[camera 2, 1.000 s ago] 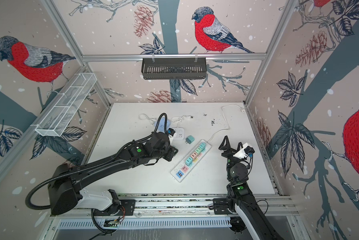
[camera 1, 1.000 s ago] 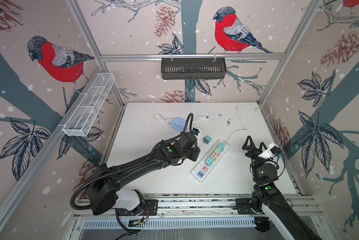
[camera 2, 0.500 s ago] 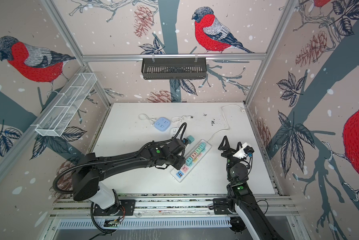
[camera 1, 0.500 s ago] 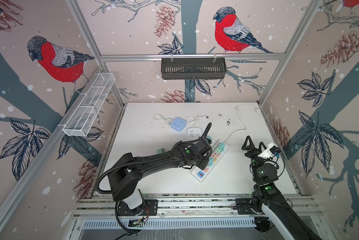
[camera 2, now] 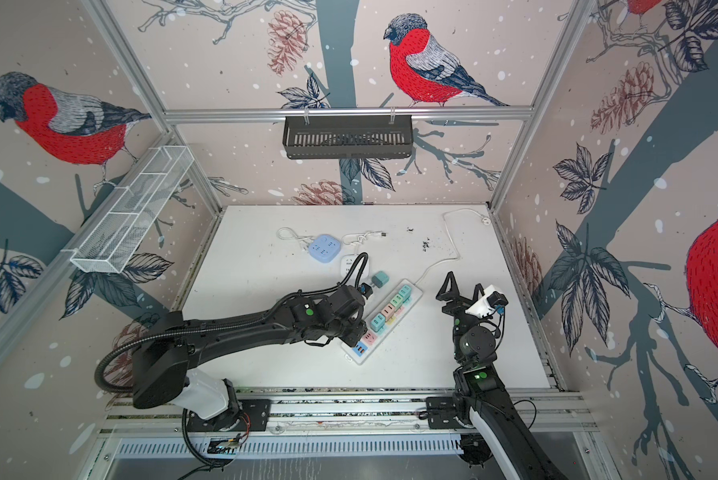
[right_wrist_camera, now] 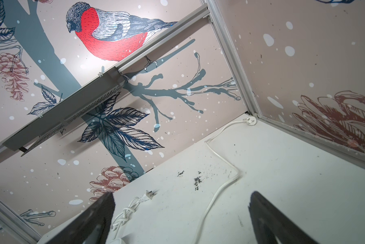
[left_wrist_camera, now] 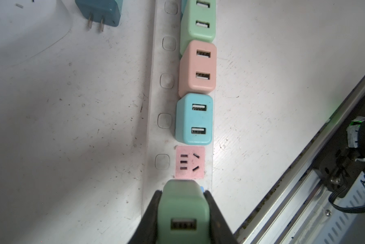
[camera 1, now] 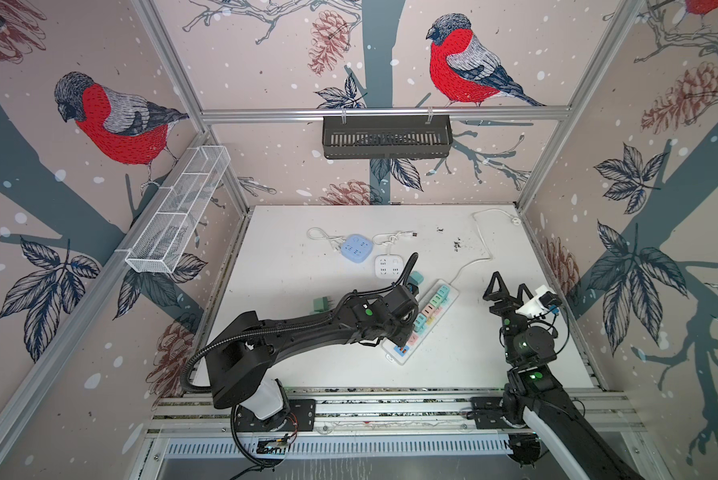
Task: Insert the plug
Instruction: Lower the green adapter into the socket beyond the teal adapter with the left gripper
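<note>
My left gripper (left_wrist_camera: 182, 191) is shut on a green plug (left_wrist_camera: 182, 213), black fingers (left_wrist_camera: 151, 213) pressing both its sides. It hovers over the near end of the long white power strip (left_wrist_camera: 156, 105), just short of the empty pink socket (left_wrist_camera: 190, 162). Beyond that socket a blue plug (left_wrist_camera: 194, 119), a peach plug (left_wrist_camera: 197, 68) and a green plug (left_wrist_camera: 198, 21) stand in the strip. In both top views the left arm's wrist covers only part of the strip's (camera 1: 399, 357) (camera 2: 355, 357) left edge. My right gripper (camera 1: 507, 286) (camera 2: 460, 286) (right_wrist_camera: 181, 198) is open and empty, raised at the right.
A dark teal plug (camera 1: 416, 277) (left_wrist_camera: 98, 12) lies loose beside the strip, and a green one (camera 1: 320, 304) left of my arm. A blue square socket block (camera 1: 356, 248) and a white one (camera 1: 387, 266) sit further back. The strip's cord (camera 1: 480, 245) runs to the back right corner.
My left arm has swung right and toward the front, carrying the green plug to the near end of the strip. The right arm has stayed still.
</note>
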